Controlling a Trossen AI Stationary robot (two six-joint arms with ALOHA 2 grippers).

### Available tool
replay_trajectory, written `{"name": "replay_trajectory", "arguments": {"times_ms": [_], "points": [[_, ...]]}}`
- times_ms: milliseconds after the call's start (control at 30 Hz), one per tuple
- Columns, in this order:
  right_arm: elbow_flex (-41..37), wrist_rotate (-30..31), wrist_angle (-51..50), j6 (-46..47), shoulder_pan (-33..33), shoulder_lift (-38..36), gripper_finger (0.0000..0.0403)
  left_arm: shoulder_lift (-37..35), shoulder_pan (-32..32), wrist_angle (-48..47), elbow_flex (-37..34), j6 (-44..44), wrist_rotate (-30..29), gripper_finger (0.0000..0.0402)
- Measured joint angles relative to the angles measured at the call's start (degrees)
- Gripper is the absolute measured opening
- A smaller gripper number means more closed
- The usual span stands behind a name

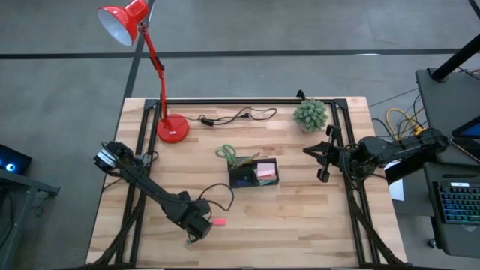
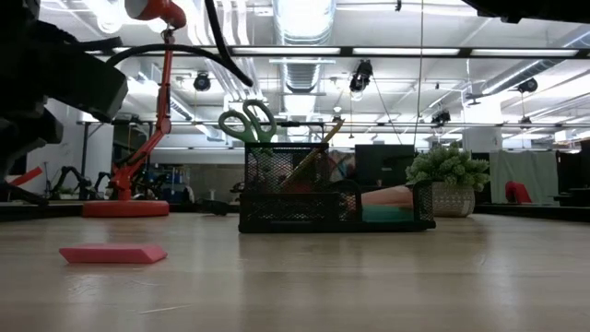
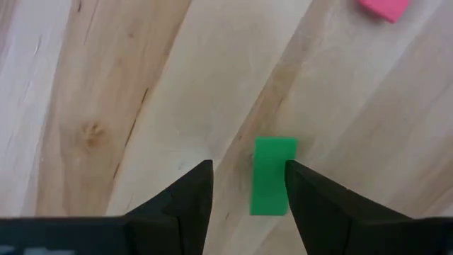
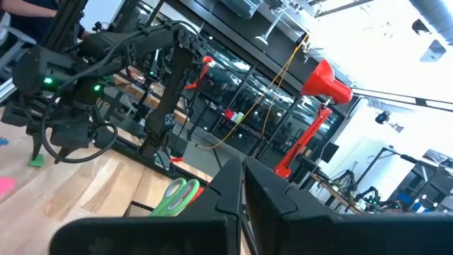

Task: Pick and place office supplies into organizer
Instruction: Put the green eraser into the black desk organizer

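Green flat rectangular piece (image 3: 273, 175), upright between left end effector (image 3: 248, 185) fingers

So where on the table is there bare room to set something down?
Free: the wood between the organizer and the table's near edge, right of the pink piece. Crowded: the far strip with lamp base, cable, plant, and around the left end effector.

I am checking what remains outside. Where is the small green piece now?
In the left wrist view, the green piece lies on the table between the open left gripper's fingers, near the pink piece.
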Motion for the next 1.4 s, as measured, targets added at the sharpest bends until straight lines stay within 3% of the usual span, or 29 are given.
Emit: {"name": "replay_trajectory", "arguments": {"times_ms": [867, 1233, 1400], "points": [[0.0, 0.0, -0.04, -0.02, -0.01, -0.01, 0.0008, 0.57, 0.0, 4.16, -1.77, 1.97, 1.51, 0.0158], [0.0, 0.0, -0.04, -0.02, 0.0, 0.0, 0.0008, 0.57, 0.0, 3.84, -1.88, 3.44, 1.49, 0.0061], [0.0, 0.0, -0.04, -0.02, -0.01, 0.0, 0.0008, 0.5, 0.11, 3.7, -1.81, 4.65, 1.73, 0.0035]]}}
